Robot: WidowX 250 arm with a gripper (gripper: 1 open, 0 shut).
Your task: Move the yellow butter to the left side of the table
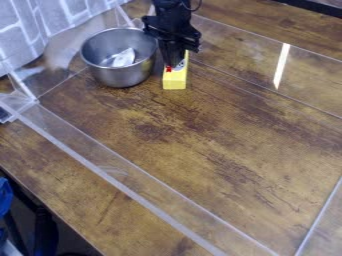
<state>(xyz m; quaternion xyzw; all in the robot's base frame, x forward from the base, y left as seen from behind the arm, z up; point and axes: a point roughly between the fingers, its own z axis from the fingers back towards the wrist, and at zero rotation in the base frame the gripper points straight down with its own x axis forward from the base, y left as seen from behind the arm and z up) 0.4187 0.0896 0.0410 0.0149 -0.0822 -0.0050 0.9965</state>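
Down at the near edge, a clear acrylic strip (107,165) runs slantwise across the table (201,150). Beyond it comes a broad stretch of dark, worn wood grain. A bright streak of reflected light (281,65) sits over on the right.

Moving up the board, here's the yellow butter (175,80). It rests on the tabletop in the far part of the picture, a bit left of centre, with a flash of red label on its top. It stands just beside the steel bowl (96,60), on the bowl's right, and a thin gap seems to separate them.

Right on top of the butter is the gripper (173,66), black and pointing straight down, its tips at the box's upper end. The fingers are drawn fully together. Whether they're actually pinching the box, this angle doesn't show.

Farther back and to the left, the bowl has something pale and crumpled (123,58) lying inside it. Behind it all, the arm rises out of the top of the frame.
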